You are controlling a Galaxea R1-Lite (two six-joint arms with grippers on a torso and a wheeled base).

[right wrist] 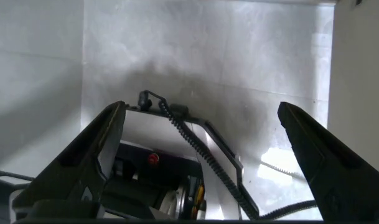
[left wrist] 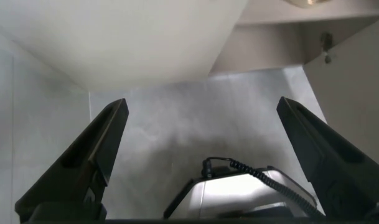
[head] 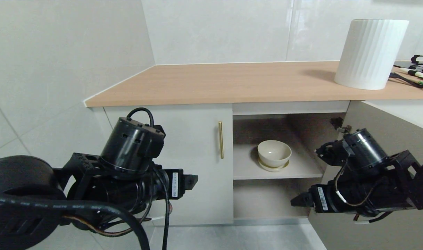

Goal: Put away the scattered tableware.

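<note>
Left gripper [left wrist: 201,109]: fingers spread wide, holding nothing; grey floor [left wrist: 195,143] lies beyond the tips.
Right gripper [right wrist: 203,111]: fingers likewise spread wide and empty, aimed at the floor.
Bowl [head: 274,152]: cream, upright, resting on a small plate [head: 271,168] on the middle shelf [head: 301,170]; well apart from both sets of fingers and touched by neither.
Cabinet: the right-hand door [head: 399,114] stands open just beside the right arm; the left-hand door [head: 183,139] with its brass handle [head: 220,139] is closed, near the left arm.
Countertop [head: 232,80]: carries a white ribbed container [head: 371,52] and, at the far edge, slender dark items [head: 414,73] too small to identify; all far from the fingers.
Progress (judged): the bowl and plate appear stowed, so the storing step seems finished for these pieces.
Remaining (judged): probably closing the open door; whether the countertop items count as tableware cannot be told.
</note>
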